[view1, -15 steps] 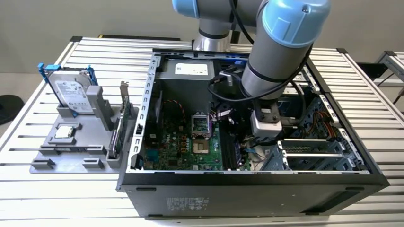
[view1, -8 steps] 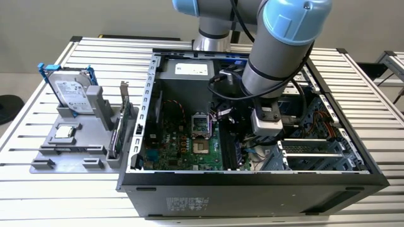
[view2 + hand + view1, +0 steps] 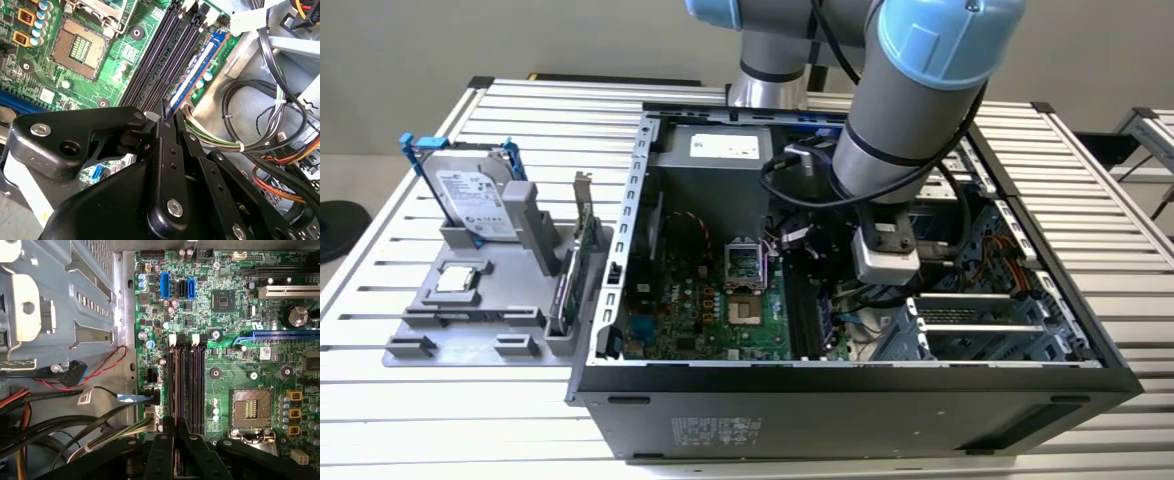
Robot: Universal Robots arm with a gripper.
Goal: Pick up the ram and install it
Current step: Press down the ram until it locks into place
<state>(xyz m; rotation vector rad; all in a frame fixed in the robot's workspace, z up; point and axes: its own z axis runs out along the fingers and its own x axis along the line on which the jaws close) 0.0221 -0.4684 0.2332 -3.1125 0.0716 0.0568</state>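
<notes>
The ram (image 3: 197,70) is a thin dark stick with a blue and white label. It is held on edge above the black memory slots (image 3: 192,385) on the green motherboard (image 3: 235,365), on the side next to the cable bundle. In the first wrist view the ram (image 3: 174,390) shows edge-on. My gripper (image 3: 167,112) is deep inside the computer case (image 3: 607,300), and its black fingers are closed together around the middle of the stick. The gripper (image 3: 175,429) sits directly over those slots, and from outside the gripper (image 3: 865,288) hangs over the board's right part.
The bare CPU socket (image 3: 252,407) lies beside the slots. Cable bundles (image 3: 75,425) and a metal drive cage (image 3: 50,305) crowd the other side. Outside the case, on the exterior view's left, a grey holder (image 3: 467,300) carries a hard drive with blue rails (image 3: 467,195) and a bracketed card (image 3: 580,250).
</notes>
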